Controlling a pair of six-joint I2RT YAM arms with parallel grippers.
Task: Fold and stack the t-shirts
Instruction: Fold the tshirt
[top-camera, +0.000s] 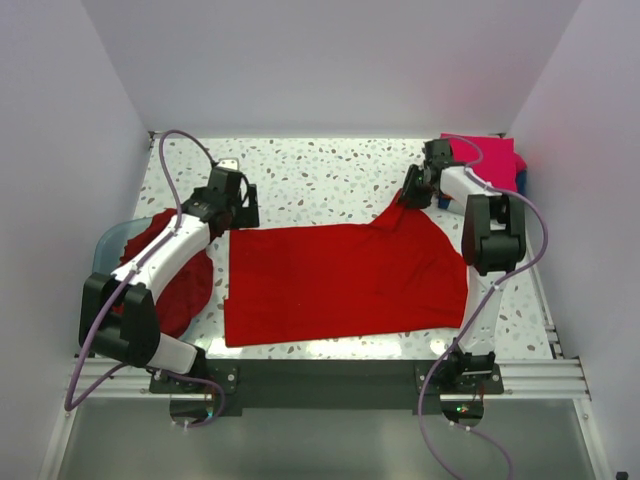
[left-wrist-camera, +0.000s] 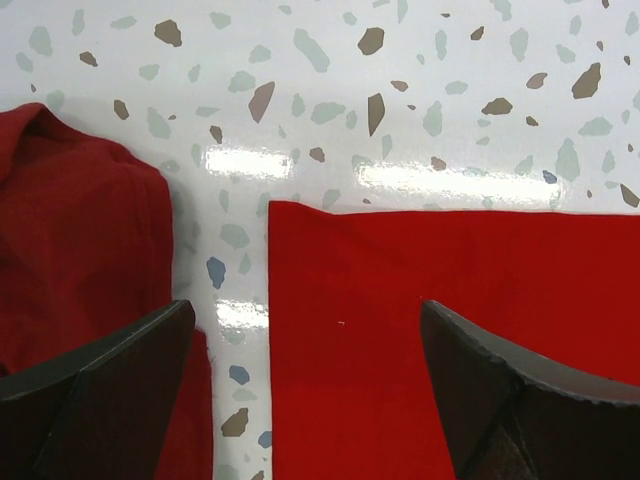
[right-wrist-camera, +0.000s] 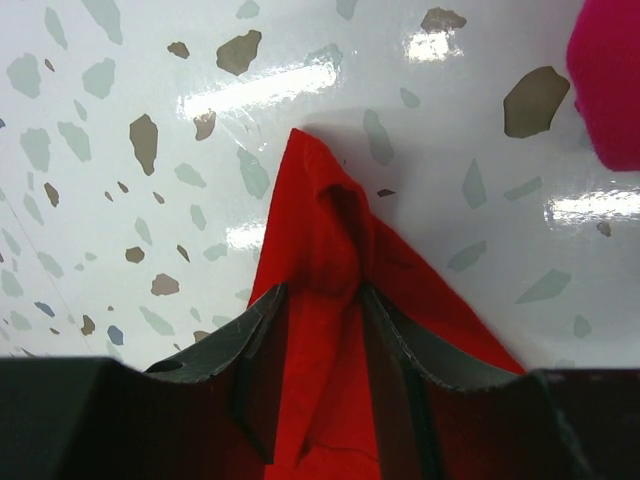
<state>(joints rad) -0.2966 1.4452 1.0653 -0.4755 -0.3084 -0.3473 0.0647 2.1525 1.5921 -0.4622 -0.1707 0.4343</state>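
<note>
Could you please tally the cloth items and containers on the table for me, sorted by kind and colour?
red shirt, spread flat: 1
red cloth heap, number of shirts in it not clear: 1
pink folded cloth: 1
tub, teal: 1
blue item under the pink cloth: 1
Total: 5

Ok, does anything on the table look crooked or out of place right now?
Yes: the bright red cloth t-shirt lies flat except its far right corner, which is bunched into a narrow peak pinched between the jaws of the right gripper.
</note>
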